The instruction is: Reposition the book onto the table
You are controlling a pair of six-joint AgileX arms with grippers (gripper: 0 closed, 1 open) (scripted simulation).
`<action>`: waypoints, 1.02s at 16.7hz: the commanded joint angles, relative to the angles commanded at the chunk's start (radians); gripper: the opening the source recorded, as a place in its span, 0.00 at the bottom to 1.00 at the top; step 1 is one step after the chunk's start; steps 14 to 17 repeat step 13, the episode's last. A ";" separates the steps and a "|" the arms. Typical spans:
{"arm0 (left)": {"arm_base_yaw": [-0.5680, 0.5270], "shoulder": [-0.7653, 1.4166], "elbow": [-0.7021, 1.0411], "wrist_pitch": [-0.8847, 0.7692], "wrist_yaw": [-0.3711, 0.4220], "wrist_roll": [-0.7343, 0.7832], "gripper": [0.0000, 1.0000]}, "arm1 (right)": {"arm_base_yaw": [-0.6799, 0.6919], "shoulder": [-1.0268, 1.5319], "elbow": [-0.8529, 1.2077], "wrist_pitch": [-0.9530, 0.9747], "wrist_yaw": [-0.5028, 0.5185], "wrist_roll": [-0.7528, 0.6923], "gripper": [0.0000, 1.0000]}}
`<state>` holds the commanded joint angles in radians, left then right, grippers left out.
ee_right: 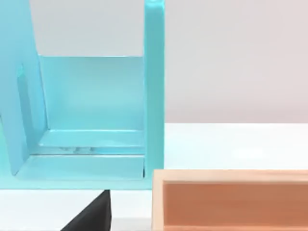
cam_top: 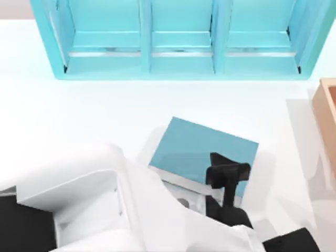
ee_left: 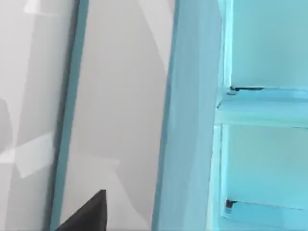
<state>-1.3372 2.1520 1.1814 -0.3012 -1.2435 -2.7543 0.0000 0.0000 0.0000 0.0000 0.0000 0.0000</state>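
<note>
Light-blue, the book (cam_top: 202, 152) lies flat on the white table (cam_top: 79, 115), in front of the compartmented shelf (cam_top: 178, 42). From above, the left gripper (cam_top: 227, 176) hangs over the book's near right part; its grip, I cannot tell. Left wrist: shelf wall (ee_left: 192, 120). Right wrist: shelf compartment, tan wooden box (ee_right: 231, 199).

We see the book (cam_top: 202, 149) under our left gripper (cam_top: 227, 170) with a smooth, matt light-blue cover. Beyond it, the shelf (cam_top: 178, 63) looks like glossy painted board; the table (cam_top: 79, 115) is plain matt white.
</note>
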 joint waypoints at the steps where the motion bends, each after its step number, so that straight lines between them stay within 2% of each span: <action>1: -0.026 0.004 0.015 -0.106 -0.007 -0.089 1.00 | 0.000 0.000 0.000 0.000 0.000 0.000 1.00; 5: -0.123 0.002 0.071 -0.496 -0.024 -0.425 1.00 | 0.000 0.000 0.000 0.000 0.000 0.000 1.00; 9: -0.192 -0.009 0.111 -0.735 -0.037 -0.656 1.00 | 0.000 0.000 0.000 0.000 0.000 0.000 1.00; 12: -0.213 -0.015 0.123 -0.802 -0.042 -0.722 1.00 | 0.000 0.000 0.000 0.000 0.000 0.000 1.00; 17: -0.213 -0.015 0.123 -0.804 -0.042 -0.724 1.00 | 0.000 0.000 0.000 0.000 0.000 0.000 1.00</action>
